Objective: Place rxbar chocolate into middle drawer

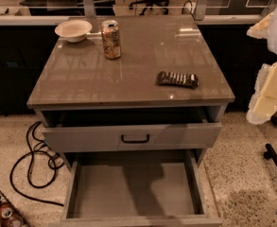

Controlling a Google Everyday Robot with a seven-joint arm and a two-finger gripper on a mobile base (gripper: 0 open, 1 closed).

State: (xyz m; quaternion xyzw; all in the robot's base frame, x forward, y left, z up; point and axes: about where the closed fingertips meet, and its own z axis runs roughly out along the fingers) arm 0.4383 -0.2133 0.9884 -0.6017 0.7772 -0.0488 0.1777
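**Bar on top, gripper cut off at right**

One bar [177,79] is seen lying flat near the front-right corner of the cabinet top [128,74]. The gripper [270,89] is held beyond the top's right edge, apart from the bar. It is partly cut off, and it is open. Two drawers are pulled out below. One can [111,39] and one bowl [73,30] are set near the back-left corner.

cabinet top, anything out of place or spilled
Nothing spilled or damaged. The bar lies flat, slightly askew, near the front right of the top; the can stands upright by the bowl. The end effector hangs to the right, off the top.
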